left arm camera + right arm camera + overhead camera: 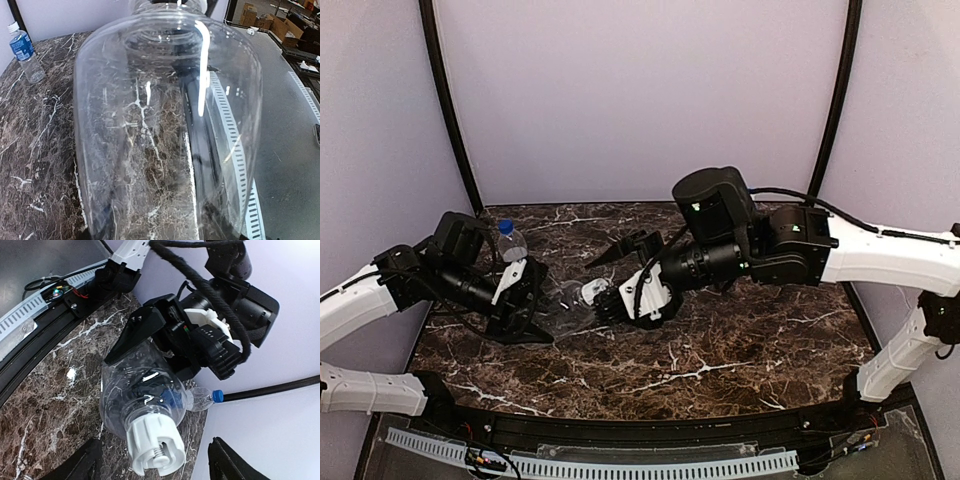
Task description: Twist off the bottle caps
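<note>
A round, unlabelled clear bottle (142, 390) lies sideways above the marble table (720, 350), and it fills the left wrist view (165, 125). My left gripper (533, 300) is shut on its body, black fingers (135, 335) clamped on both sides. Its ribbed white cap (155, 450) points at the right wrist camera. My right gripper (154, 442) is open, one fingertip on each side of the cap with a gap to it. In the top view the right gripper (608, 305) sits right at the cap (592, 291). A second bottle (511, 243) with a blue label (21, 47) and blue cap (217, 396) stands at the back left.
A perforated grey rail (620, 465) and black frame run along the near edge. Black corner poles (450, 100) and purple walls close in the back and sides. A black cable (200, 280) loops over the left arm.
</note>
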`<state>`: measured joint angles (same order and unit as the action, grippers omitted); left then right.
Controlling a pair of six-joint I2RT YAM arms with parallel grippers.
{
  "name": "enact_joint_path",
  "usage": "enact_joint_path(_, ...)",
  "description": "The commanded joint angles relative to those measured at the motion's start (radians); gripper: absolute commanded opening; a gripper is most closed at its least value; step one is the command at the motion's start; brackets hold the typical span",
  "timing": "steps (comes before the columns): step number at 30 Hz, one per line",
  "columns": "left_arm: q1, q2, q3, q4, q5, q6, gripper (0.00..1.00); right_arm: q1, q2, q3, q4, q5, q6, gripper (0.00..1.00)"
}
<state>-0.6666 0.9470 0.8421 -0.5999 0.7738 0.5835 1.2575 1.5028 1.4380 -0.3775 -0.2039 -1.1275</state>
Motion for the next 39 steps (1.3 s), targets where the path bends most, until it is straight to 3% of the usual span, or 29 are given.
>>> enact_joint_path(1, 0.011, -0.029, -0.018, 0.051, -0.041, -0.084, 0.42, -0.01, -0.037, 0.007, 0.083, 0.046, 0.146, 0.78)
enact_joint_path(4, 0.011, -0.032, -0.03, 0.125, -0.141, -0.133, 0.42, -0.024, -0.061, 0.011, 0.122, 0.055, 0.335, 0.94)
enact_joint_path(7, 0.01, -0.033, -0.049, 0.247, -0.296, -0.172, 0.42, -0.08, -0.047, 0.067, 0.13, 0.011, 0.668, 0.96)
enact_joint_path(9, 0.01, -0.03, -0.06, 0.322, -0.491, -0.169, 0.4, -0.122, -0.014, 0.128, 0.113, -0.003, 0.903, 0.94)
enact_joint_path(11, 0.011, -0.025, -0.068, 0.376, -0.598, -0.139, 0.4, -0.165, 0.023, 0.185, 0.092, -0.006, 1.121, 0.88)
enact_joint_path(15, 0.009, -0.018, -0.076, 0.423, -0.664, -0.098, 0.4, -0.198, 0.122, 0.301, -0.008, 0.071, 1.417, 0.76)
enact_joint_path(22, 0.009, -0.023, -0.087, 0.417, -0.653, -0.091, 0.4, -0.201, 0.282, 0.526, -0.21, 0.061, 1.51, 0.73)
enact_joint_path(28, 0.009, -0.024, -0.088, 0.417, -0.646, -0.087, 0.4, -0.201, 0.343, 0.572, -0.273, 0.08, 1.517, 0.78)
enact_joint_path(36, 0.009, -0.026, -0.093, 0.419, -0.627, -0.086, 0.4, -0.227, 0.361, 0.536, -0.263, 0.004, 1.536, 0.57)
enact_joint_path(39, 0.009, -0.027, -0.096, 0.417, -0.621, -0.085, 0.4, -0.234, 0.366, 0.527, -0.224, -0.045, 1.534, 0.54)
